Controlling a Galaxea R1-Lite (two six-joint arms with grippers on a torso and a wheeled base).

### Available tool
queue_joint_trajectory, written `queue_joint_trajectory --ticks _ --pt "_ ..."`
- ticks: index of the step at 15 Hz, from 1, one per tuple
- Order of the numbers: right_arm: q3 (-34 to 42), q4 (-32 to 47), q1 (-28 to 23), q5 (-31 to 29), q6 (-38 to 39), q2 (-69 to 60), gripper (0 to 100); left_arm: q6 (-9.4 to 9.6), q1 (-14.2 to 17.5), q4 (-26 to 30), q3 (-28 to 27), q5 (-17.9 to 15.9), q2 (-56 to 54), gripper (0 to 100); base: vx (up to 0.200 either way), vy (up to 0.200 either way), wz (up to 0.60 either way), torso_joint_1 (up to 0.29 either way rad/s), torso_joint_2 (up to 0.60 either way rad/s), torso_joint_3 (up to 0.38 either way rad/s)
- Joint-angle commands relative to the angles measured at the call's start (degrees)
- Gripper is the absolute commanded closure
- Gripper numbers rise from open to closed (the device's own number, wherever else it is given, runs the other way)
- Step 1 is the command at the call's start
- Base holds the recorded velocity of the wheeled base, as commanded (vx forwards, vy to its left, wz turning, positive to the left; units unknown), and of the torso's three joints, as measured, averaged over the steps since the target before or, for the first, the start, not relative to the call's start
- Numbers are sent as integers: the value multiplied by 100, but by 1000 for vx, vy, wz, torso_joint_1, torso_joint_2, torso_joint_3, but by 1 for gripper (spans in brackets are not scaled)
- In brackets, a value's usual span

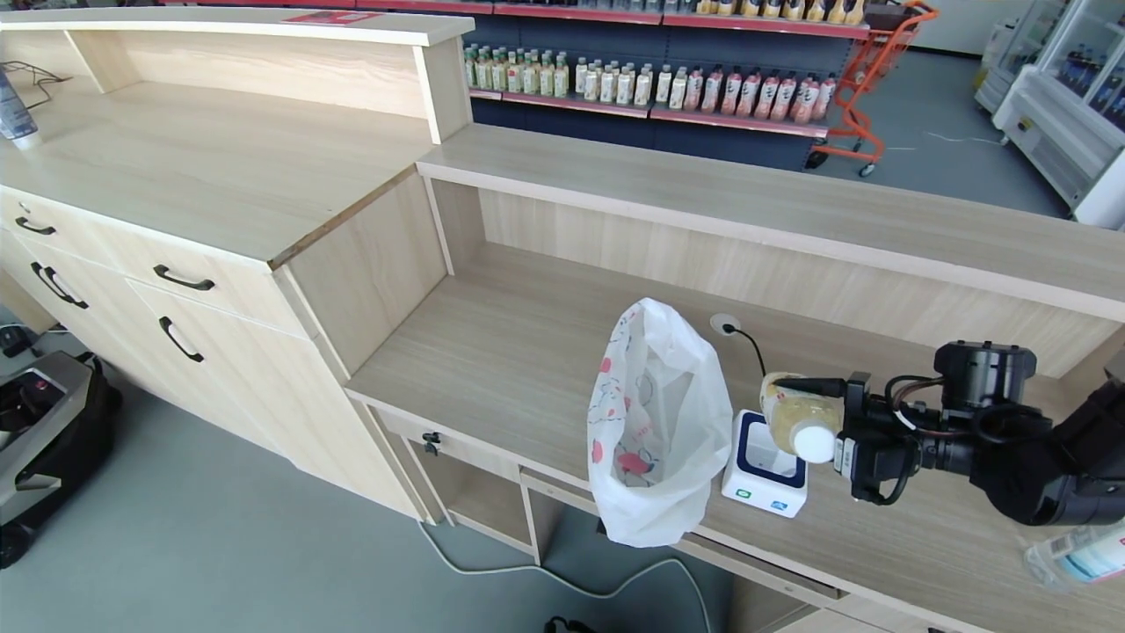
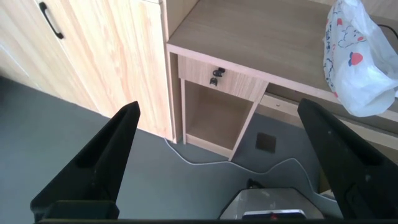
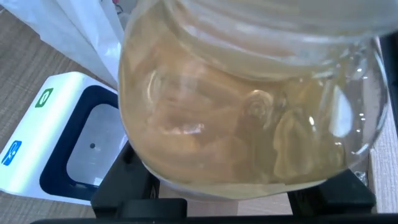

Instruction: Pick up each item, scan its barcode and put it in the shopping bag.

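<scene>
Gaping empty above the floor, well left of the scanner (image 1: 763, 466), the left pincer (image 2: 217, 163) hangs off the surface (image 1: 492, 352), the bag (image 1: 655, 431) stands just left of the scanner, and the right pincer (image 1: 822, 422) clamps a bottle (image 1: 785, 411) just above it.

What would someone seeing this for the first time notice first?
Most striking is the bottle of yellowish drink, clamped in the right gripper close over the white-and-blue scanner on the wooden counter. Right beside the scanner stands the open white shopping bag with red prints, at the counter's front edge.
</scene>
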Motion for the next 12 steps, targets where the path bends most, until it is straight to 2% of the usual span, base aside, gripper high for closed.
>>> queue_joint_trajectory --ticks 1,12 --pt "22 1 -4 -4 -23 49 100 -4 0 0 1 1 0 0 0 0 0 0 0 0" --pt "57 -8 14 75 -173 374 100 -4 0 0 1 1 0 0 0 0 0 0 0 0"
